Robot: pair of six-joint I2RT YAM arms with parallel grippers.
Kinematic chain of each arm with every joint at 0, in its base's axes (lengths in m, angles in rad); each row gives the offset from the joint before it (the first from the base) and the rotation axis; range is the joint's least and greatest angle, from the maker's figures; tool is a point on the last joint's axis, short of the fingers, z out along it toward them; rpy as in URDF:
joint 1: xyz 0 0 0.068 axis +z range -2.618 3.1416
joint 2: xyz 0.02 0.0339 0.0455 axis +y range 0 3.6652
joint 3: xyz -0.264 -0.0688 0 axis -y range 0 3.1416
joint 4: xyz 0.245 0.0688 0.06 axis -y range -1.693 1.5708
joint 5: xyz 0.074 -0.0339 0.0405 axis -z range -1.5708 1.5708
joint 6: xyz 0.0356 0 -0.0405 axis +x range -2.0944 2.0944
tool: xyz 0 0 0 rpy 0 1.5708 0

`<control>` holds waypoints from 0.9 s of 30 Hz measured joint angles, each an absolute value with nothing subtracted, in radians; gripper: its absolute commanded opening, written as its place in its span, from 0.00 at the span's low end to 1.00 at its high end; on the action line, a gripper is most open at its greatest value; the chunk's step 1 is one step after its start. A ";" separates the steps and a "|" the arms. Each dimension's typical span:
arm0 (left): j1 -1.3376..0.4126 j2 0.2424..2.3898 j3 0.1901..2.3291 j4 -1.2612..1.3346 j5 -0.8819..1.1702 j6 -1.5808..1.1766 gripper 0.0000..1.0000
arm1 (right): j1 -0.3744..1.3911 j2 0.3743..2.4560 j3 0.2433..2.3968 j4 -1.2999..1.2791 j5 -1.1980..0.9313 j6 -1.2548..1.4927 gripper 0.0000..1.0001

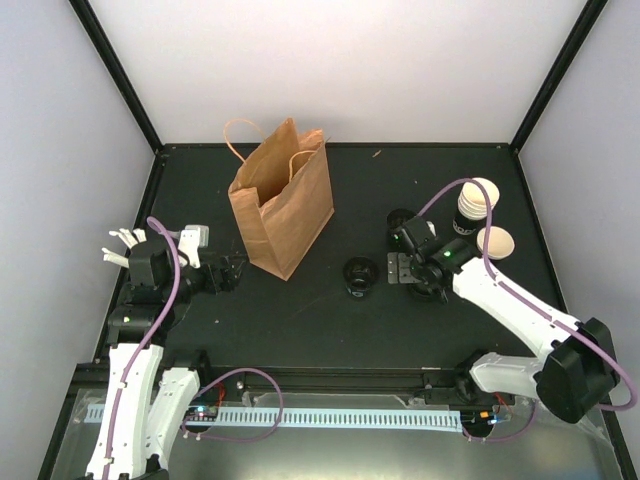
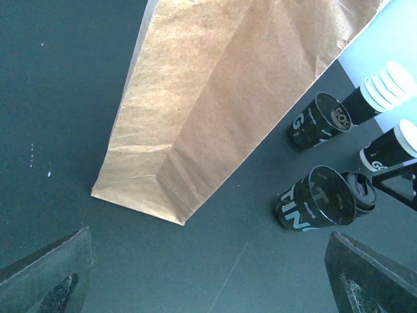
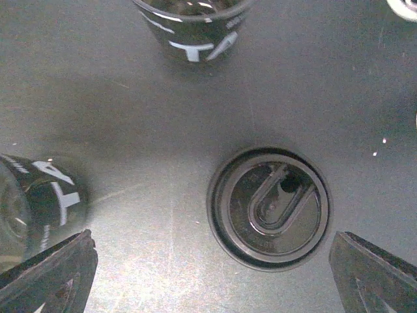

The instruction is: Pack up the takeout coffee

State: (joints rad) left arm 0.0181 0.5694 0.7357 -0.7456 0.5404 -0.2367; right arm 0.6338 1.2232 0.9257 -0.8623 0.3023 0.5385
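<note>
The takeout coffee (image 1: 495,243) is a small black cup with a cream inside, standing at the right beside a nested stack (image 1: 478,204). It also shows in the left wrist view, where the coffee cup (image 2: 389,147) stands right of centre. My right gripper (image 1: 397,265) hangs open and points down over a black lid (image 3: 268,208) that lies flat on the table, off to the right between the right gripper (image 3: 212,277) fingers. The brown paper bag (image 1: 283,195) stands open at the left centre. My left gripper (image 1: 235,268) is open and empty, just left of the bag's base.
Two black cups with dark insides stand near the right gripper, one (image 1: 358,275) to its left and one (image 1: 401,218) behind it. Both also show in the right wrist view, one cup (image 3: 195,26) at the top and one cup (image 3: 36,202) at the left.
</note>
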 measured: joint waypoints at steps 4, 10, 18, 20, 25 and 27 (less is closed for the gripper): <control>0.018 0.569 0.736 -0.746 0.540 -0.236 0.99 | 0.576 1.211 0.874 -0.837 0.262 0.553 1.00; 0.018 0.569 0.736 -0.746 0.540 -0.236 0.99 | 0.505 1.234 0.839 -0.810 0.208 0.578 0.98; 0.018 0.569 0.736 -0.746 0.540 -0.236 0.99 | 0.428 1.279 0.806 -0.772 0.181 0.602 0.91; 0.018 0.569 0.736 -0.746 0.540 -0.236 0.99 | 0.422 1.305 0.807 -0.762 0.181 0.605 0.89; 0.018 0.569 0.736 -0.746 0.540 -0.236 0.99 | 0.417 1.382 0.823 -0.757 0.189 0.610 0.85; 0.018 0.569 0.736 -0.746 0.540 -0.236 0.99 | 0.415 1.397 0.832 -0.757 0.200 0.611 0.85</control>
State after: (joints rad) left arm 0.0181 0.5694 0.7357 -0.7456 0.5404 -0.2363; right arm 0.4149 1.3972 0.8322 -0.7574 0.1997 0.6113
